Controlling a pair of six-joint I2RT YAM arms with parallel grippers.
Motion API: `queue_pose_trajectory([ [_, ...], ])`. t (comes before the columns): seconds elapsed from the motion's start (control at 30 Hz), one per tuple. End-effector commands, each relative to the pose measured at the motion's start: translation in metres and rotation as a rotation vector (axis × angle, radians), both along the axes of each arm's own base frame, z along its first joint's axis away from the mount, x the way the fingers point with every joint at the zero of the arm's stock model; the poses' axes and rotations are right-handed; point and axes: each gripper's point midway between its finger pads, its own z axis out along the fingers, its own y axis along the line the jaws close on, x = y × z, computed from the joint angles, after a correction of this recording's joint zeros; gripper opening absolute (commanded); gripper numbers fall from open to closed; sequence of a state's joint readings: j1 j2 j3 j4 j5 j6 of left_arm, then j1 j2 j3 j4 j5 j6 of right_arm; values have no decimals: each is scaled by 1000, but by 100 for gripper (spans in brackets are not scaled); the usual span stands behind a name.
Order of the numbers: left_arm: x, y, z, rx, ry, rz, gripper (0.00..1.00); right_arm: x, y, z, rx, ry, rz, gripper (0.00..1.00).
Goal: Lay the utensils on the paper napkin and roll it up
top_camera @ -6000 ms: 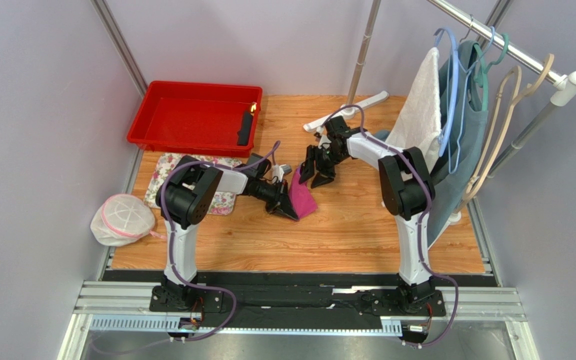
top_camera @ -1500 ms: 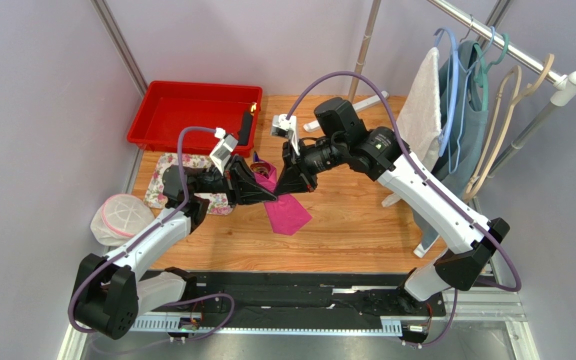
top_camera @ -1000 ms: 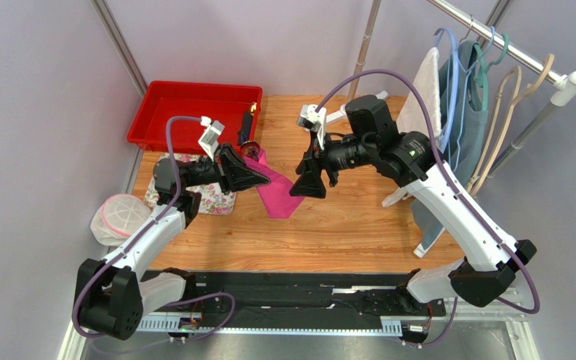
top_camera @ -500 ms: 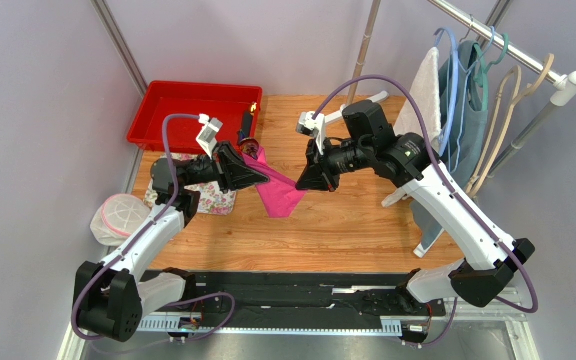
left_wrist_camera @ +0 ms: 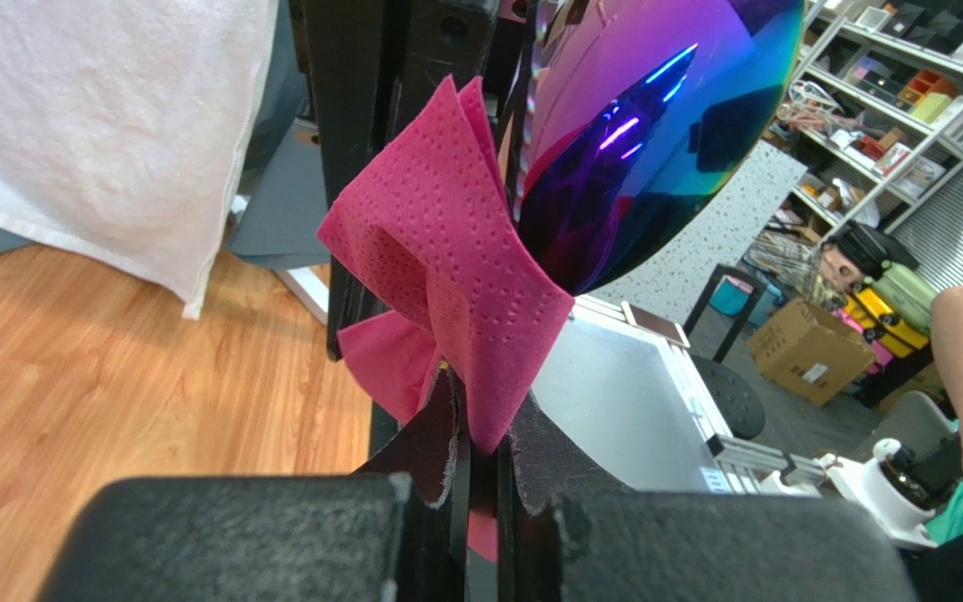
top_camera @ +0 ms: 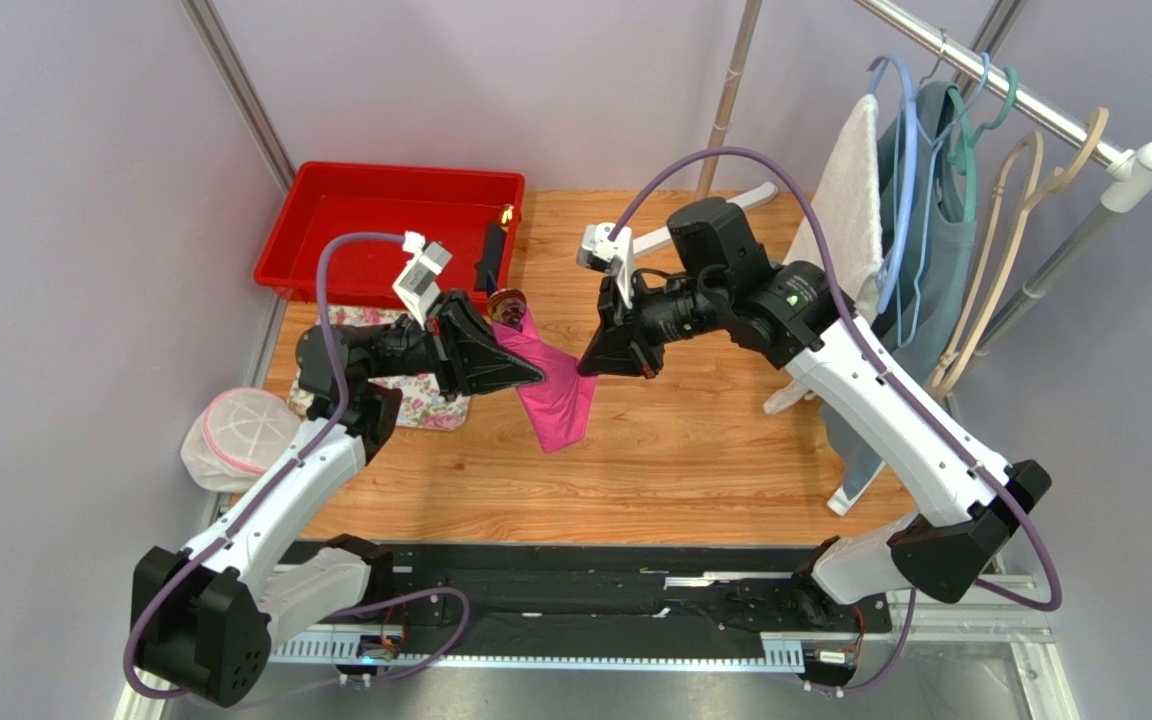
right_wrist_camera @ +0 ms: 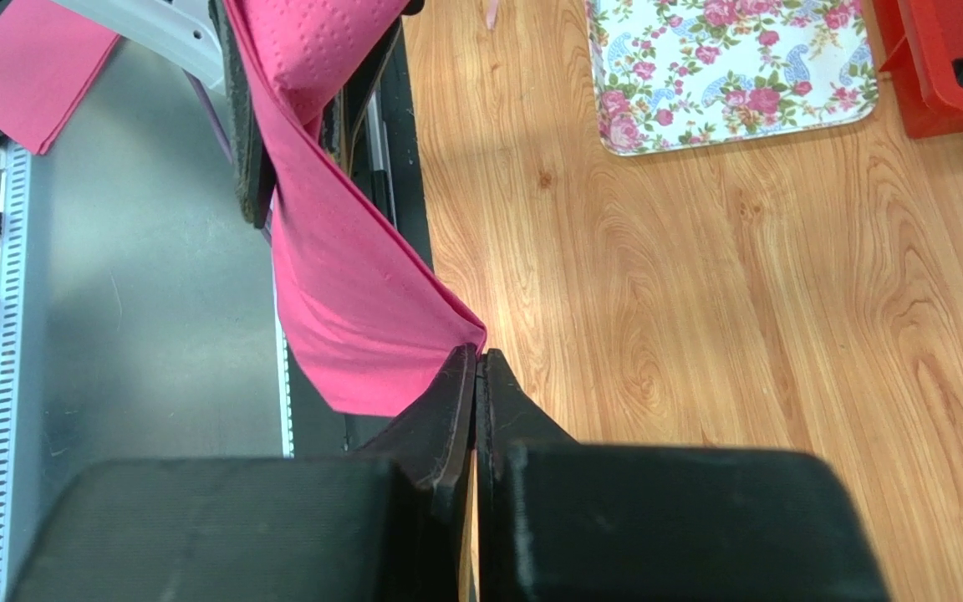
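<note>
Red tray (top_camera: 387, 171) holds blk item (top_camera: 489, 258) — napkin (top_camera: 560, 405) clamped by L hand (top_camera: 537, 375), R hand (top_camera: 585, 368).

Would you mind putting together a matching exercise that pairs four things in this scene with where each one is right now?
Things:
1. paper napkin
2. red tray
3. floral cloth
4. white mesh pouch

Places:
A. just off the left edge of the table
B. in the air, pinched by the left fingers and the right fingers
C. at the far left corner of the table
D. flat on the table, next to the tray

Pairs: 1-B, 2-C, 3-D, 4-A
</note>
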State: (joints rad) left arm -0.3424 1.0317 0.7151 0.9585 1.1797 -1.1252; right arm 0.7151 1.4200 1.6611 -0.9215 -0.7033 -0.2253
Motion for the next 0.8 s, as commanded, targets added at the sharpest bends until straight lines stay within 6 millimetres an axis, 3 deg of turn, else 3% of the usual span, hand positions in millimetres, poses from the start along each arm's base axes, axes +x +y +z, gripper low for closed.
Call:
queue_pose_trajectory([
  [0.0,-15,2,41,-70,-96,1,0,14,8,-1,21,-24,-9,0],
  [0.2,-15,1,53,-90,-108,3,0,4,24,-1,80,42,37,0],
  [0.77,-4,-3,57,-109,-72,27,0,-18,57,1,202,226,94,0],
])
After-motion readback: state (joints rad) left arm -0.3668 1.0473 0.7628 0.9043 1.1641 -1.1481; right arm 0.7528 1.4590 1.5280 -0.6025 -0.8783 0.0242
